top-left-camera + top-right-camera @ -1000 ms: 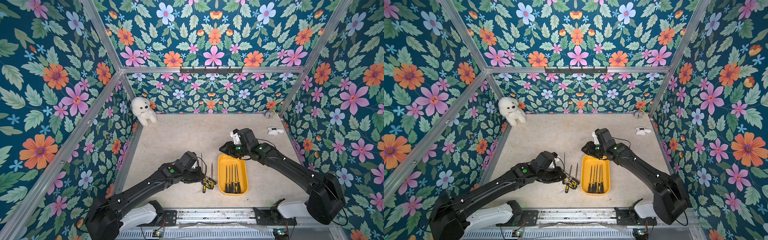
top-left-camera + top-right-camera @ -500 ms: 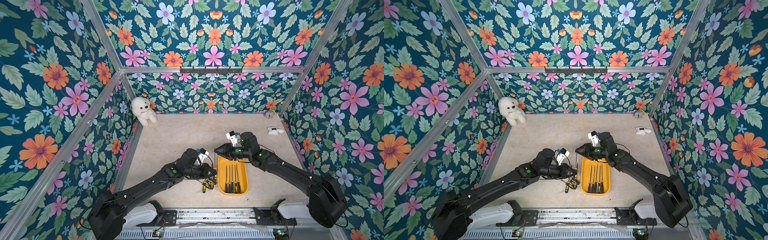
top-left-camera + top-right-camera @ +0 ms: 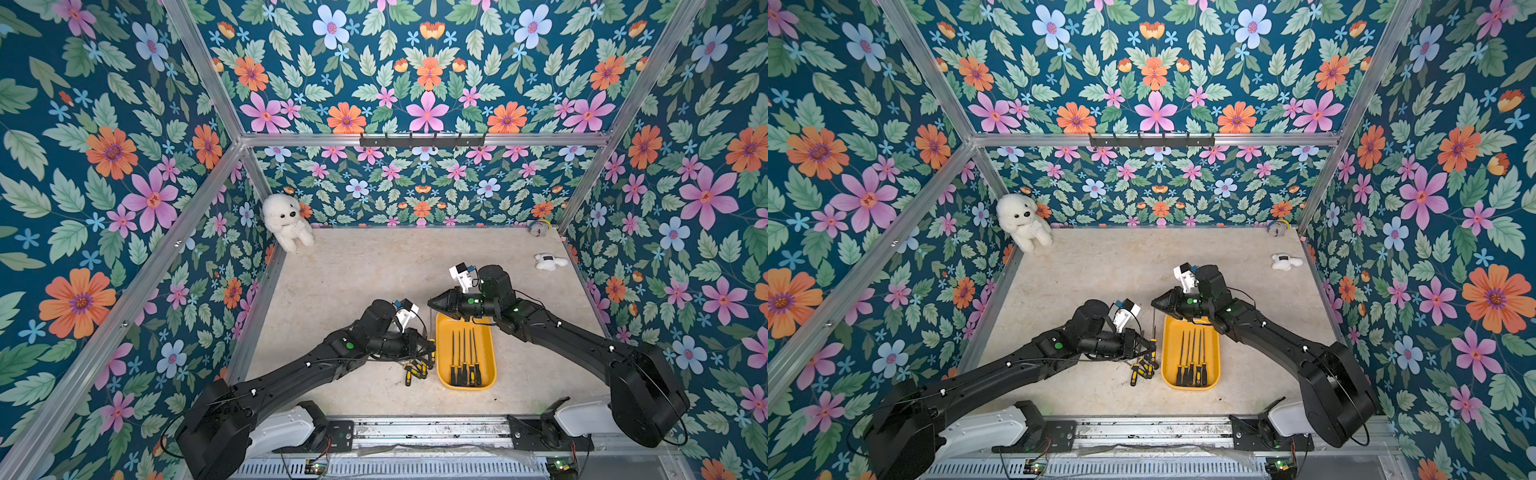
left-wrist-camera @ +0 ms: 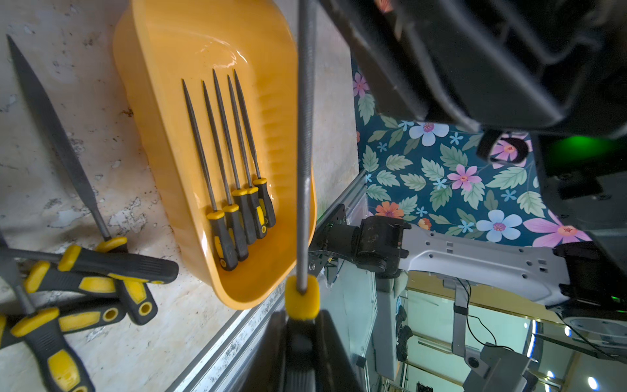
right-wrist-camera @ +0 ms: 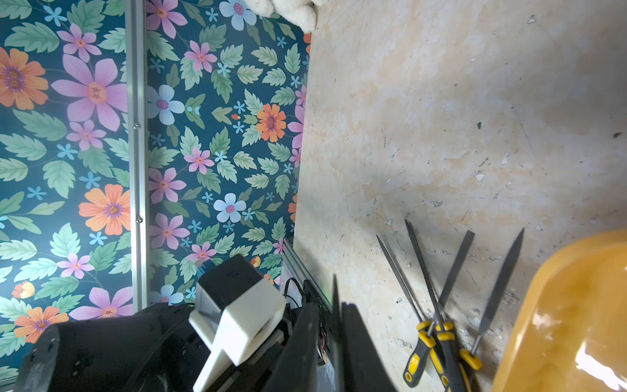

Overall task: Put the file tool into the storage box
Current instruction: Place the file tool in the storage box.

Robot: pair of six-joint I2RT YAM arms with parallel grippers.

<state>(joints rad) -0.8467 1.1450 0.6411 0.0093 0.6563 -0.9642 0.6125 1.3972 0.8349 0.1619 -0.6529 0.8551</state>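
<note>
The file tool (image 4: 305, 135) is held off the worktop (image 5: 441, 101) at both ends. The left pincer (image 4: 302, 315) is clamped on its yellow-collared handle, and the right pincer (image 5: 334, 305) is closed on the thin blade near the tip. This looks like a handover. The storage box (image 4: 264, 44) lies just ahead of the left pincer's tips and below the right pincer's body, with five files (image 4: 234, 190) already in a row inside.

The left pincer should let go only once the right's hold is sure (a slim tapered blade can pivot or slip). It should then back straight away from the handle. The right pincer should lower the file lengthwise along the box, beside the row. It should also avoid the loose files (image 4: 101, 271) beside the left pincer.
</note>
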